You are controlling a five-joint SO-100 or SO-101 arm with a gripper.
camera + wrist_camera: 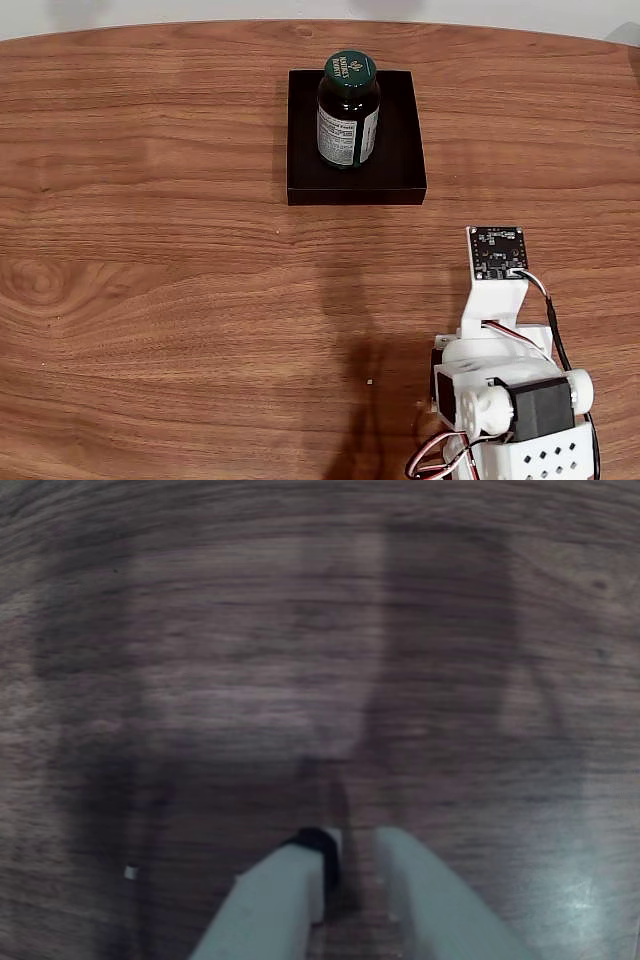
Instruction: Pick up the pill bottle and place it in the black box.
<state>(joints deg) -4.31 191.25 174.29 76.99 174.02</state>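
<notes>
Pill bottle (348, 110) stands upright inside the black box (400, 175) – placement looks done – gripper (350, 865) empty, fingers nearly together over bare table (150, 300), so the arm just parks clear.

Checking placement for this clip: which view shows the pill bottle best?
The fixed view: the pill bottle stands upright inside the black box, cap and label clear. The wrist view shows blurred wood table and the gripper.

Pill bottle (348, 110) cap: gold print, perhaps "Nature's Bounty"; label text too small to read.
</notes>
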